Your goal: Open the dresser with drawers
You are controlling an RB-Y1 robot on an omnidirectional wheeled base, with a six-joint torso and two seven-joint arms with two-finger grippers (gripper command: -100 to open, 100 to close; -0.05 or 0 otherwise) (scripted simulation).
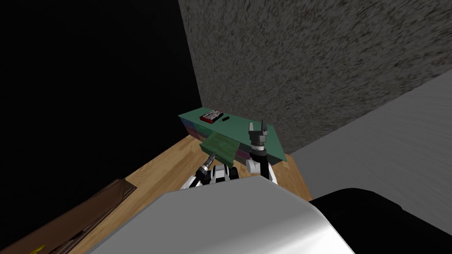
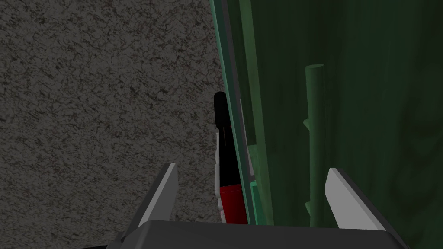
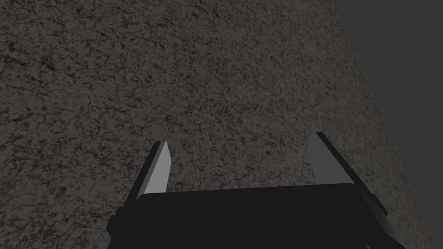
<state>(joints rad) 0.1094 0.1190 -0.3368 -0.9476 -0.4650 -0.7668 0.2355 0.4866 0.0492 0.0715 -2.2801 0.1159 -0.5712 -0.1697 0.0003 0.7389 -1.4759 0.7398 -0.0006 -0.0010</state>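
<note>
The green dresser (image 1: 242, 126) stands against the speckled wall. One of its upper drawers (image 1: 220, 147) is pulled out over the floor. My left gripper (image 1: 212, 155) is at that drawer's front edge. In the left wrist view the left gripper (image 2: 251, 168) is open, and the drawer's green bar handle (image 2: 315, 129) runs between its fingers, close to one finger (image 2: 346, 201) and not squeezed. My right gripper (image 1: 258, 127) is raised upright in front of the dresser top, and the right wrist view shows this gripper (image 3: 240, 138) open with nothing between its fingers.
A red and black object (image 1: 210, 116) and a small black one (image 1: 225, 119) lie on the dresser top. A wooden floor (image 1: 172, 169) spreads below, with a brown piece (image 1: 88, 211) at the near left. A black area lies left of the wall.
</note>
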